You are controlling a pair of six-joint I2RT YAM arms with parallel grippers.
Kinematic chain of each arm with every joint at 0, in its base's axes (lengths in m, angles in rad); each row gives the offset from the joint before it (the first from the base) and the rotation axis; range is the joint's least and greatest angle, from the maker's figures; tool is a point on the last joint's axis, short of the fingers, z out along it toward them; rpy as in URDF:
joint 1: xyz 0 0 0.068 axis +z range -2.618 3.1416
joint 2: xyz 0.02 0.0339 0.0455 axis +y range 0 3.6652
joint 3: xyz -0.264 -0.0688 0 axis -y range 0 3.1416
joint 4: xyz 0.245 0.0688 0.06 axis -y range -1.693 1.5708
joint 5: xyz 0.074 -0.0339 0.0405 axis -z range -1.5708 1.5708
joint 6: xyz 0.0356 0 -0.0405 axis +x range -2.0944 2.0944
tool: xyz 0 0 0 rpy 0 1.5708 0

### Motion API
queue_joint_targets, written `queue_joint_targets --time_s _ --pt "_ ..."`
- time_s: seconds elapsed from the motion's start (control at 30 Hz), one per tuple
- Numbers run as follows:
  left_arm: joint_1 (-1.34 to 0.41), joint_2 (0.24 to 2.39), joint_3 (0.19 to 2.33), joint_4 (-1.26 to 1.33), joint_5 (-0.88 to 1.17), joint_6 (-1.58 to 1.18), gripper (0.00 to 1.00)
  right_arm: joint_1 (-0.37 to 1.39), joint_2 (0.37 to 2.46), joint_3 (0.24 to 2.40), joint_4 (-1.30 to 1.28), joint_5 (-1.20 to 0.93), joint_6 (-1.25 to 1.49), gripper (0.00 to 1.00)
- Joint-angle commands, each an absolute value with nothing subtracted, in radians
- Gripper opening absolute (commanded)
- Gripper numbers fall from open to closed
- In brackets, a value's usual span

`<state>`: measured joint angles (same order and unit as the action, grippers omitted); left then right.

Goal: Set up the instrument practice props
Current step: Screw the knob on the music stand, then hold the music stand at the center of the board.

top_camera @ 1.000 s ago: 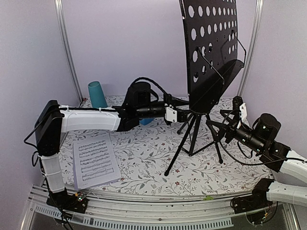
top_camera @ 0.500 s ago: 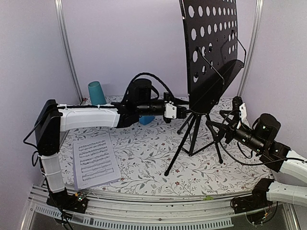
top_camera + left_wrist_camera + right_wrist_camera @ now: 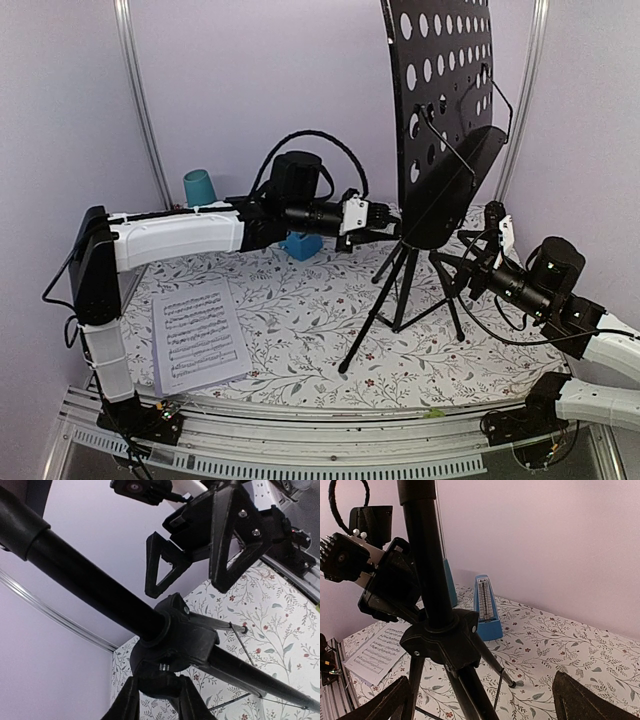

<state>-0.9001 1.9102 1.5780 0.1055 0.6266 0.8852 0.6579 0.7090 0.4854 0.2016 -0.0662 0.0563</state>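
Floral tabletop (image 3: 300,330), lilac walls (image 3: 250,80): black music stand (image 3: 440,120) just nudged, standing centre-right.
Left fingers (image 3: 380,222) have narrowed onto its pole by the leg hub and moved a little, shifting it slightly; right fingers (image 3: 585,700) gape wide beside it. Repositioning looks under way; metronome (image 3: 300,245) waits behind.

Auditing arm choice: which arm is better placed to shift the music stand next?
Left. The left pincer appears clamped on the music stand near its hub; the right pincer is wide open, holding nothing.
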Motion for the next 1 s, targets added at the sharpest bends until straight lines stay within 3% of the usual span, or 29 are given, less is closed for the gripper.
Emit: queue_joint_targets --time_s 0.0,0.5,0.97 --pt "-0.910 1.900 1.588 -0.109 0.747 0.766 0.22 0.655 0.713 0.493 0.223 -0.085 0.066 0.99" --pt "-0.898 1.919 1.632 -0.206 0.839 0.478 0.22 0.654 0.704 0.483 0.225 -0.156 0.056 0.99" --pt "-0.865 1.988 1.760 -0.325 0.922 0.385 0.21 0.654 0.753 0.600 0.298 -0.230 0.025 1.00"
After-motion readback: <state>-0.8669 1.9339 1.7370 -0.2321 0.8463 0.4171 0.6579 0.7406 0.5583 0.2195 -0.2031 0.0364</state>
